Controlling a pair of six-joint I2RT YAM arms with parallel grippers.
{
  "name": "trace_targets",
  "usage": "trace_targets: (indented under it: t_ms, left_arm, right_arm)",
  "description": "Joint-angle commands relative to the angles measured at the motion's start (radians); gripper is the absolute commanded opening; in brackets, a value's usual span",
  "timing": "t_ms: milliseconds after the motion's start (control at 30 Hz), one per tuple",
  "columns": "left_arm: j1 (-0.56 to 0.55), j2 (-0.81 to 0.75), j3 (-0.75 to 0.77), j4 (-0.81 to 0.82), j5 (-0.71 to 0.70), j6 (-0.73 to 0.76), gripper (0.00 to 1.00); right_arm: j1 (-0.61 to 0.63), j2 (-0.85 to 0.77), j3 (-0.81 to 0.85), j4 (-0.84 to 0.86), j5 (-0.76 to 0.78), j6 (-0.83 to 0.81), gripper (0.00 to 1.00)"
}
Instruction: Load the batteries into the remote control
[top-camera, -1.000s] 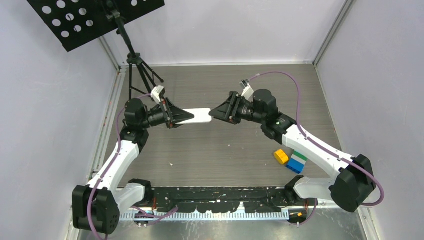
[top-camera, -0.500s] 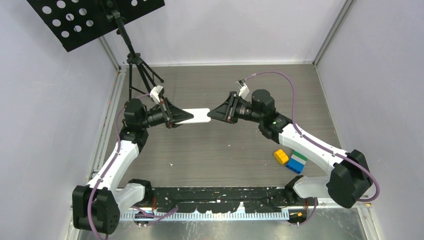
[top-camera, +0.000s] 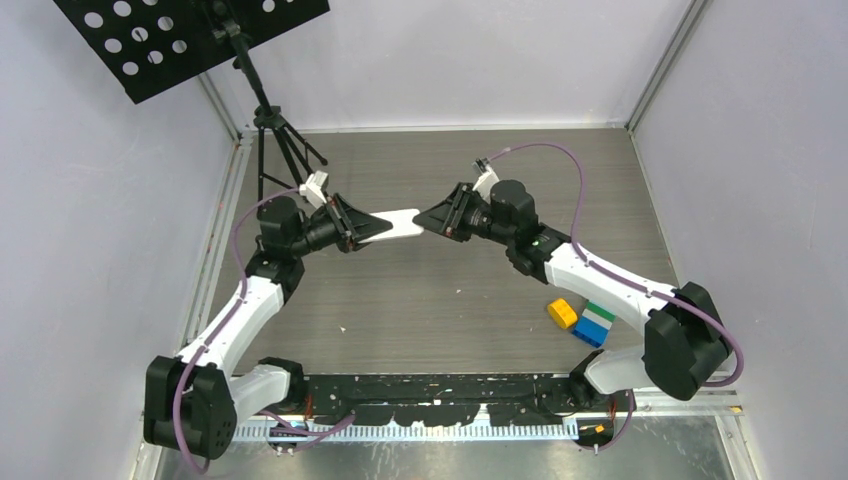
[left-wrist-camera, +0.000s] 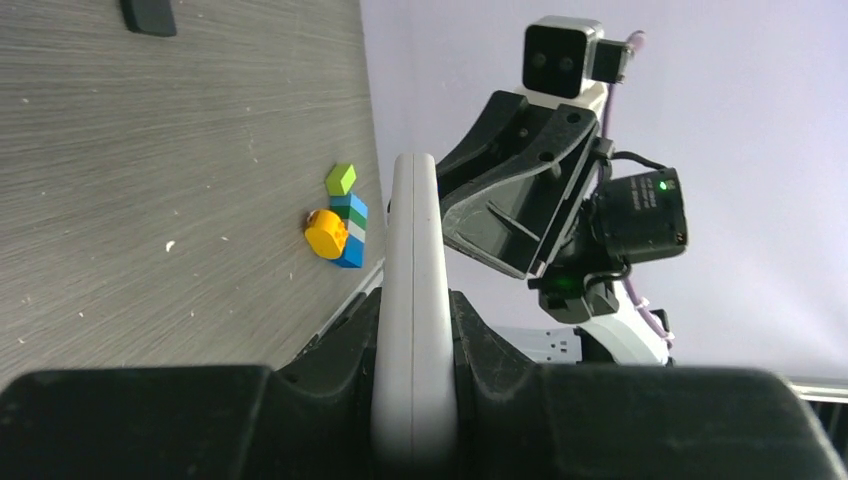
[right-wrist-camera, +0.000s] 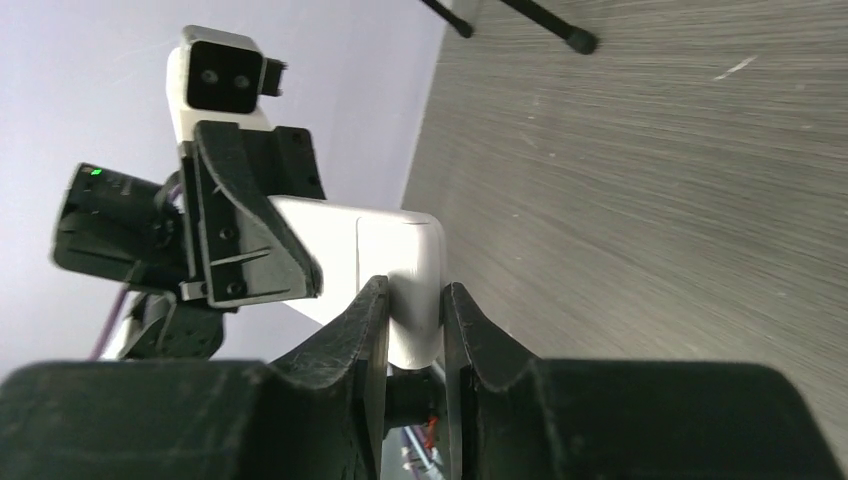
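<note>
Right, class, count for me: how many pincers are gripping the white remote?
2. The left pincer clamps one end of the remote, and the right pincer clamps the opposite end, holding it above the table. No other pincer is in view.

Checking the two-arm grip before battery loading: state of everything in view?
remote control: held off the table, gripped at both ends
left gripper: shut on the remote control
right gripper: shut on the remote control's other end
yellow block: lying on the table, not gripped
blue-and-green block stack: on the table beside the yellow block
music stand: upright, far left corner
batteries: none visible
</note>
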Motion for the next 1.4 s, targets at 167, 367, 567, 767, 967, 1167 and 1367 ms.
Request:
trace_targets:
  t_ms: [167,367,567,767,967,1167,1367]
  left_arm:
    - [-0.128,-0.005,0.059,0.111,0.133,0.016,0.0]
    - [-0.112,-0.02,0.085,0.062,0.15,0.049,0.0]
    - [-0.1,-0.041,0.106,0.065,0.164,0.047,0.0]
    - [-0.099,-0.063,0.136,0.079,0.192,0.028,0.0]
    - [-0.096,-0.068,0.152,0.059,0.196,0.019,0.0]
    - [-0.085,-0.037,0.129,0.07,0.189,0.003,0.0]
    - [-0.06,-0.008,0.111,0.12,0.209,-0.018,0.0]
  right_arm:
    - [0.15,0.009,0.033,-0.109,-0.022,-0.105,0.24]
    - [0.097,-0.039,-0.012,-0.119,-0.04,-0.101,0.27]
    - [-0.026,-0.078,-0.027,-0.178,-0.028,-0.117,0.4]
    - [0.043,-0.098,-0.062,-0.151,-0.056,-0.079,0.47]
    - [0.023,-0.138,-0.106,-0.083,-0.097,-0.022,0.49]
    - [0.011,-0.189,-0.114,-0.073,-0.094,-0.007,0.51]
    - [-0.009,-0.249,-0.151,0.008,-0.1,0.052,0.7]
